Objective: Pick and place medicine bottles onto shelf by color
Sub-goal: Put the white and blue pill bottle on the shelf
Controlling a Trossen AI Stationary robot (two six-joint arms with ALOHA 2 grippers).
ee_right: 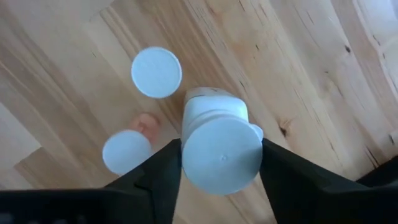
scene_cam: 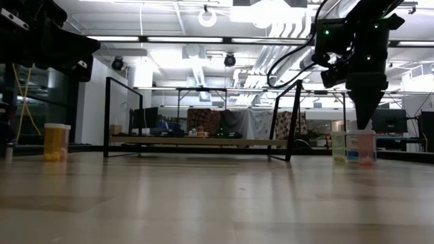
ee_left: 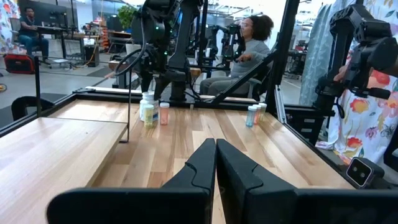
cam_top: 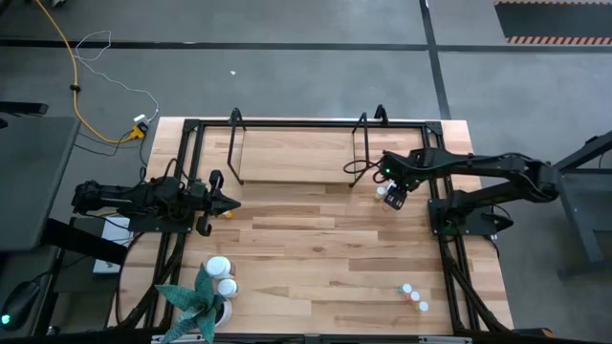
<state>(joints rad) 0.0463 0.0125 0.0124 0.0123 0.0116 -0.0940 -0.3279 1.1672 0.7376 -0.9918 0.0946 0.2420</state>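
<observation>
The right gripper [ee_right: 221, 163] is seen at centre right of the high view, just beside the right hoop of the shelf [cam_top: 287, 158]. In the right wrist view its fingers are spread wide on either side of a white-capped bottle [ee_right: 221, 152], touching or nearly touching its cap; whether it is actually gripped cannot be told. Two more white caps stand just beside it on the surface [cam_top: 316, 248].

For a good grasp, the fingers should be closed squarely on the bottle below its cap and the bottle raised straight up, so the two neighbours are not knocked.

The left gripper [ee_left: 215, 163] waits at centre left of the high view, its fingers pressed together and empty.

Counted in the high view: three small white-capped bottles at lower right [cam_top: 414, 297], two larger white bottles at lower left [cam_top: 222, 275] beside a plant [cam_top: 196, 301], and one small yellow-orange bottle [cam_top: 229, 213] near the left gripper.
</observation>
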